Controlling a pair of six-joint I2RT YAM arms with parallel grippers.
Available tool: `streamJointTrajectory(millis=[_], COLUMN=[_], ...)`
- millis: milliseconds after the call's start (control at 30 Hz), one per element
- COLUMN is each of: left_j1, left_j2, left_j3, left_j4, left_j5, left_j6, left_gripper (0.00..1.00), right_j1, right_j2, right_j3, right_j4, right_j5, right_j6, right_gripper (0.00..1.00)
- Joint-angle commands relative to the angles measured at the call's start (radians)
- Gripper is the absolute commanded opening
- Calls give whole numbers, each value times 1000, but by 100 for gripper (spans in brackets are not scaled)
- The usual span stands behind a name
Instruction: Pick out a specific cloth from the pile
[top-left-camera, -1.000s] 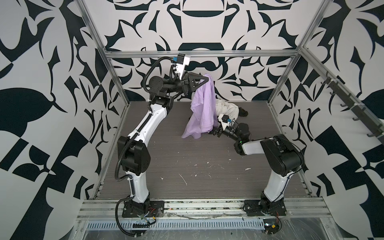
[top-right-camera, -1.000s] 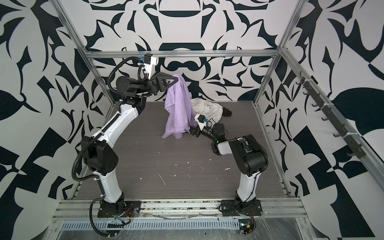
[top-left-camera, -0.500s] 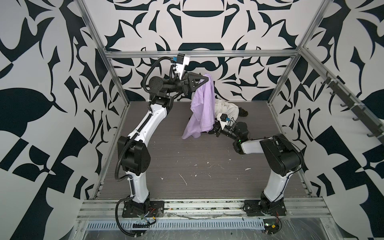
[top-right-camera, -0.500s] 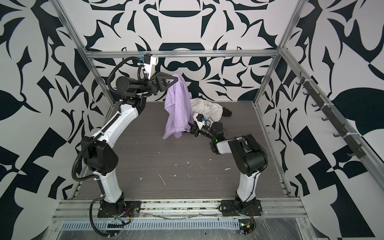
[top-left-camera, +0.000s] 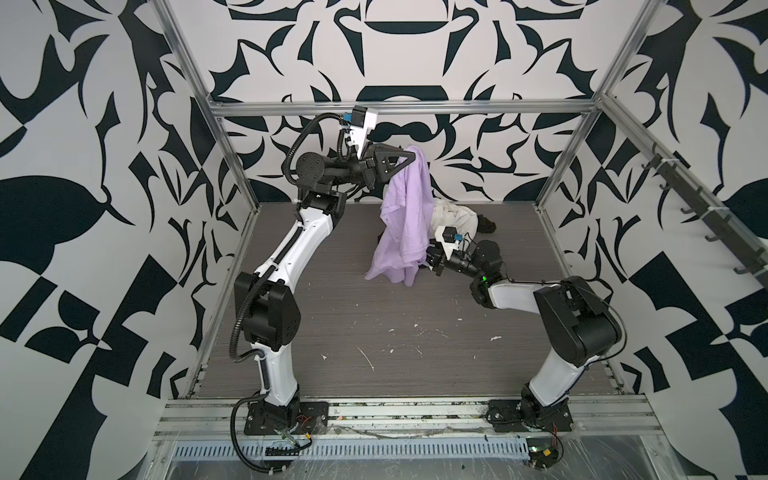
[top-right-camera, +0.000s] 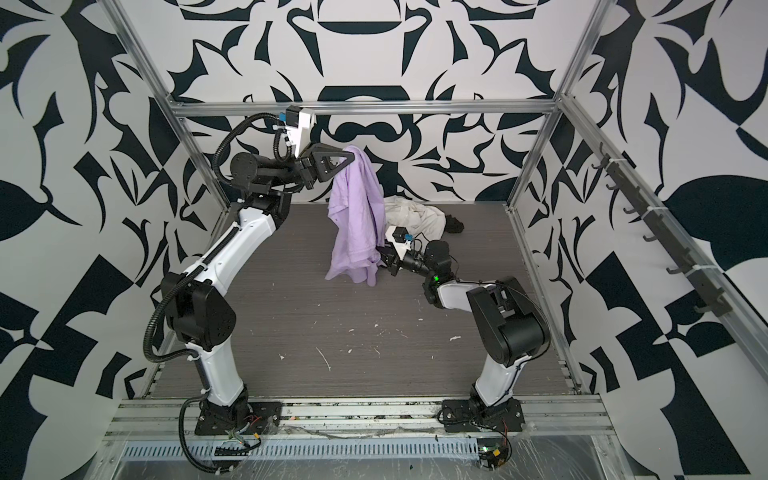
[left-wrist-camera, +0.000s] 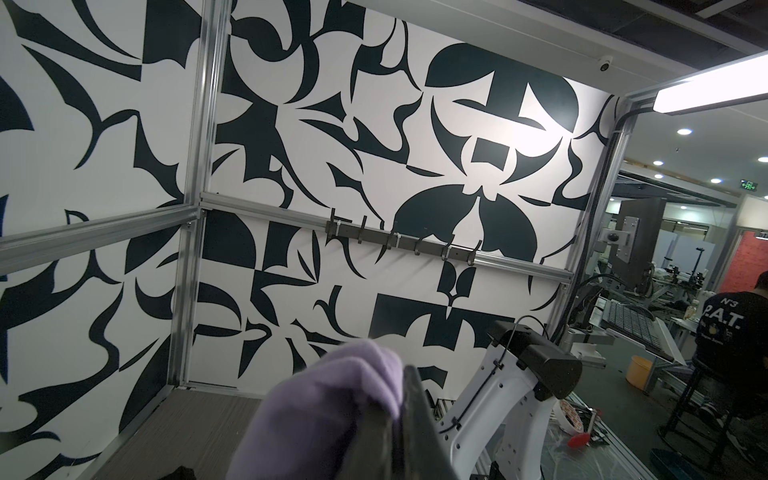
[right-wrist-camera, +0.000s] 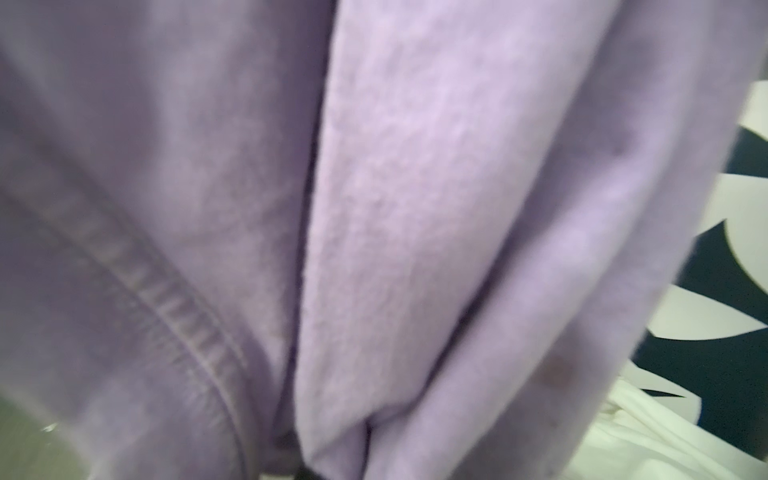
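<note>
Aloft, the cloth (top-left-camera: 405, 216) is pinched in the left gripper (top-left-camera: 410, 154) beside the far pile (top-left-camera: 455, 216)
Judged soft and limp, best taken by a hem; closure of the right gripper (top-left-camera: 430, 262) cannot be told

Black-and-white patterned walls (top-left-camera: 415, 54) enclose a grey wood-grain tabletop (top-left-camera: 374, 316) flecked with white scraps. Aluminium rails (top-left-camera: 399, 109) frame the cell. A dark hook rack (left-wrist-camera: 399, 242) lines one side wall, and a ceiling strip light (left-wrist-camera: 710, 94) glows outside the cell.
</note>
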Motion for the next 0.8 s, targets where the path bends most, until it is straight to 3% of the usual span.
streamJointTrajectory(millis=[0, 400, 767], left_j1=[4, 9, -13], left_j2=[-7, -53, -125], left_j3=[23, -15, -77], left_j4=[38, -35, -110], left_j5=[-18, -35, -72], left_j6=[2, 77, 139], left_gripper=[0, 0, 0], right_j1=[-1, -1, 4], right_j2=[-67, -226, -333], right_j3=[2, -31, -84], right_j4=[-4, -234, -269], right_j5=[-55, -86, -95], right_j6=[14, -24, 23], right_gripper=[15, 7, 5])
